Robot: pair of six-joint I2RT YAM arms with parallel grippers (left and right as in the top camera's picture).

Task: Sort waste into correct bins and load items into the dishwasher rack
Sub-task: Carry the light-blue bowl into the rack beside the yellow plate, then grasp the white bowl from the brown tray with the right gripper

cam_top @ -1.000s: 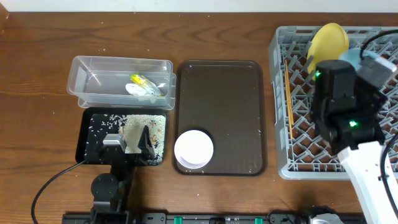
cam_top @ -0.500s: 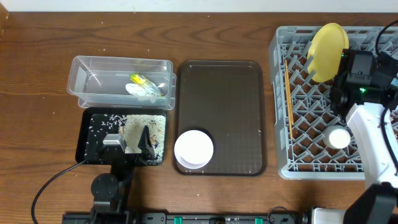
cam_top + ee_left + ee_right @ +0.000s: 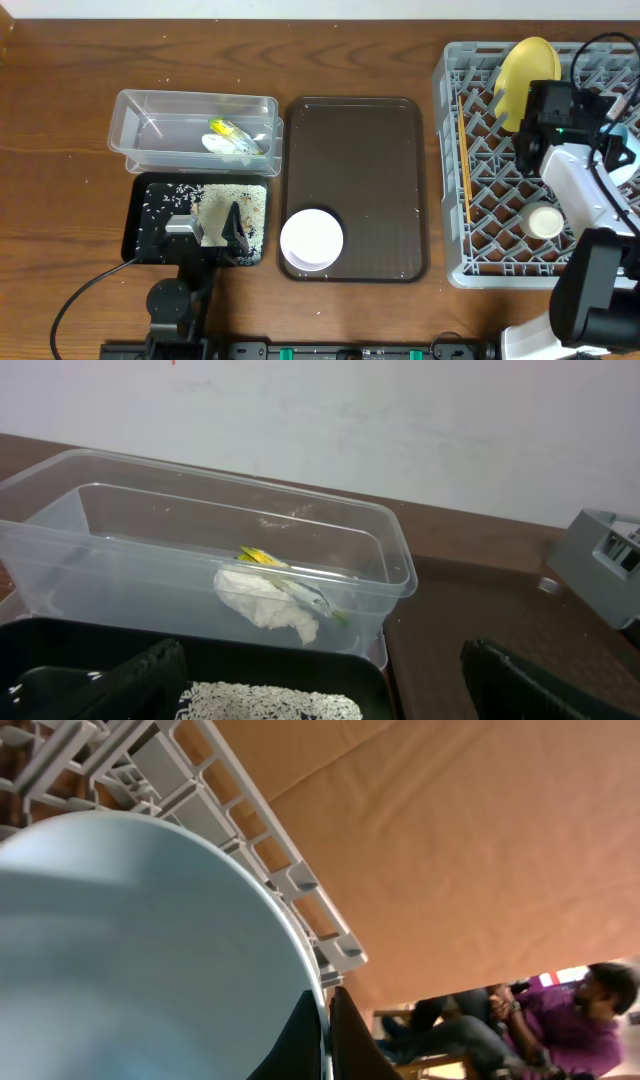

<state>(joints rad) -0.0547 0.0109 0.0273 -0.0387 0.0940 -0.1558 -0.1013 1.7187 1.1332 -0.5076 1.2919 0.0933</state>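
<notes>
My right gripper (image 3: 327, 995) is shut on the rim of the light blue bowl (image 3: 140, 950), held over the grey dishwasher rack (image 3: 480, 230) at its right edge. A sliver of the bowl (image 3: 631, 152) shows overhead. The yellow plate (image 3: 527, 66) stands upright in the rack's back. The chopsticks (image 3: 464, 160) lie along its left side. The white bowl (image 3: 311, 240) sits on the brown serving tray (image 3: 355, 140). My left gripper (image 3: 205, 232) is open and empty over the black tray (image 3: 140, 225), which holds rice grains (image 3: 270, 702). The wrapper (image 3: 232, 137) lies in the clear tub (image 3: 150, 110).
The right arm (image 3: 560, 110) and its cables cross the rack's right half. The tub sits just behind the black tray, both left of the serving tray. The rack's lattice (image 3: 200, 800) crosses the top left corner of the right wrist view.
The right arm has come down and slightly toward the rack's front, carrying the light blue bowl to the right edge. The left arm has not moved.
</notes>
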